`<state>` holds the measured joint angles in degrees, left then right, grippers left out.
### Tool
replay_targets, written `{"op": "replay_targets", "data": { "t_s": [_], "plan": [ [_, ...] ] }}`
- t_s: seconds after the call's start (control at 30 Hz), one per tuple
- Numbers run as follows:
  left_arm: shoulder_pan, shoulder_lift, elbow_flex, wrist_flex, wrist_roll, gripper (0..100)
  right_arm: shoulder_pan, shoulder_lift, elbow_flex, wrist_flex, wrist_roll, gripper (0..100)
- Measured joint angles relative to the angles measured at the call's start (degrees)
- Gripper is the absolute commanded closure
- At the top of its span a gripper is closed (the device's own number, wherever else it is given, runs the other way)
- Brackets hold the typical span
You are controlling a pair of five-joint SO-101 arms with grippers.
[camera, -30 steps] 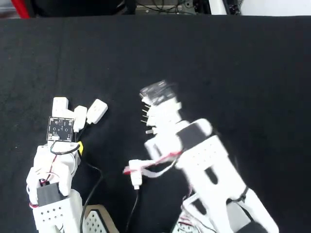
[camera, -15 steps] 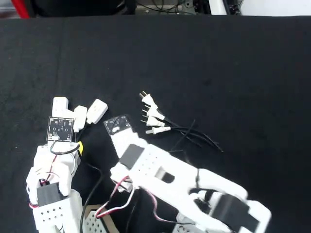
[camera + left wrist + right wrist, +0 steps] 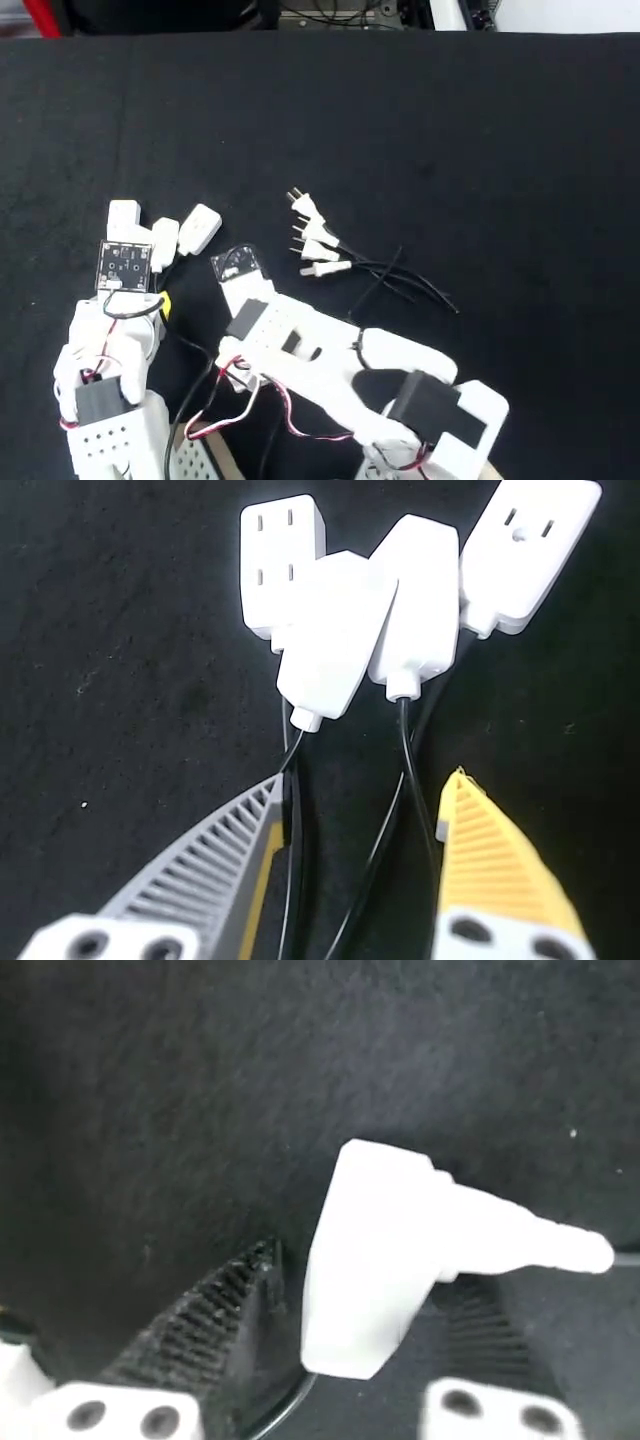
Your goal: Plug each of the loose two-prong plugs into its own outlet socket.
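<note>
Left gripper [image 3: 367,778] open wide, holding nothing, straddling several black cords [image 3: 398,770] leading to the outlet sockets [image 3: 335,640]. Right gripper [image 3: 365,1275] open around a white block. Loose plugs [image 3: 312,238] lie nearby, unplugged.

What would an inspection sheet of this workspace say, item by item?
Surface: black cloth table, flat.
Job's things: four white outlet sockets clustered ahead of the left arm; loose two-prong plugs bunched mid-table, none plugged in.
Clutter: nothing seen.
Grippers: left gripper with fingers open, just short of the sockets; right gripper with fingers open on either side of a white block.
Cables: black plug cables trail away from the sockets; black socket cables run between the left fingers.
Surroundings: dark equipment beyond the table's far edge.
</note>
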<state>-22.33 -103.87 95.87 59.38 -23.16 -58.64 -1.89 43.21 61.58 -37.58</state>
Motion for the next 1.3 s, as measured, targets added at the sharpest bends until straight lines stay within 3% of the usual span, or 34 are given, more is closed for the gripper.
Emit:
{"op": "replay_targets", "data": {
  "t_s": [0.07,0.2,0.4,0.57,0.7,0.87,1.03,1.2,1.3],
  "plan": [
    [0.00,0.00,0.00,0.00,0.00,75,0.35,0.00,0.09,0.09,0.26,94.4],
    [0.00,0.00,0.00,0.00,0.00,75,2.99,0.00,0.09,0.44,4.13,98.5],
    [0.00,0.00,0.00,0.00,0.00,75,9.05,-3.69,0.00,7.47,13.36,98.7],
    [0.00,0.00,0.00,0.00,0.00,75,13.63,-14.07,0.00,13.54,28.40,98.7],
    [0.00,0.00,0.00,0.00,0.00,75,21.45,-27.34,0.00,16.53,37.27,98.7],
    [0.00,0.00,0.09,0.00,0.00,75,35.78,-44.92,0.00,23.21,53.27,98.6],
    [0.00,0.00,0.09,0.00,0.00,75,59.78,-48.70,1.05,24.97,69.54,98.6],
    [0.00,0.00,0.18,0.00,0.00,75,84.84,-40.09,4.92,9.41,76.40,98.6],
    [1.05,0.00,0.18,-0.79,0.00,75,93.10,-32.53,5.01,-0.09,76.75,98.6]
  ]
}}
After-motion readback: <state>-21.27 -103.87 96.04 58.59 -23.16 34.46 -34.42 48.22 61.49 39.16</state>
